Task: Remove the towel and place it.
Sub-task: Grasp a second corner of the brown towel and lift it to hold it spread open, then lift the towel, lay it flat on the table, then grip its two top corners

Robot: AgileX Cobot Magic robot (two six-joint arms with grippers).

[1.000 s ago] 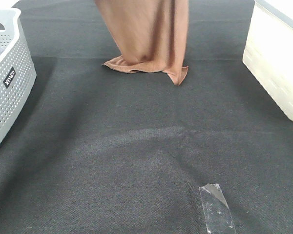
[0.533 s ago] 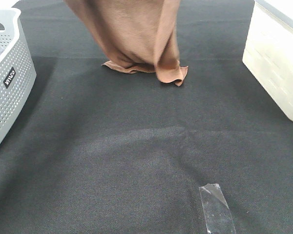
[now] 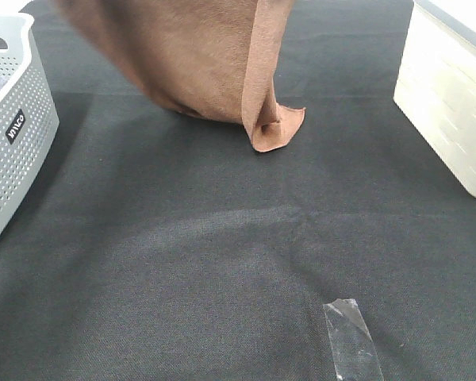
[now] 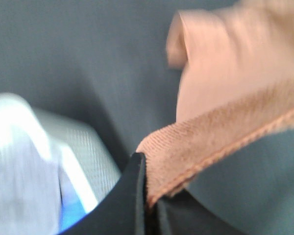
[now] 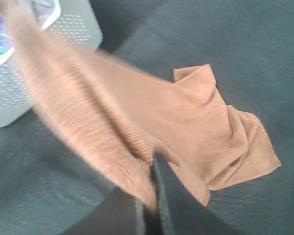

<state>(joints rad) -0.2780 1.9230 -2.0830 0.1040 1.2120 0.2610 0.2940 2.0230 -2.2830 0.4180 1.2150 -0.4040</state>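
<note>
The brown towel (image 3: pixel 198 63) hangs spread from above the top edge of the exterior view, its lower corner (image 3: pixel 274 127) folded on the dark mat. Both grippers are out of that view. In the left wrist view my left gripper (image 4: pixel 146 196) is shut on the towel's stitched hem (image 4: pixel 210 142). In the right wrist view my right gripper (image 5: pixel 149 196) is shut on another edge of the towel (image 5: pixel 196 122), and the cloth stretches away toward the basket.
A grey perforated basket (image 3: pixel 12 127) stands at the left edge, seen also in the right wrist view as the basket (image 5: pixel 73 29) with cloth inside. A white bin (image 3: pixel 452 103) stands at the right. A strip of clear tape (image 3: pixel 351 337) lies on the mat in front.
The towel has been spread wider to the left and lowered a little. Its bunched lower edge still lies on the mat, its left part now hidden behind the hanging cloth.
</note>
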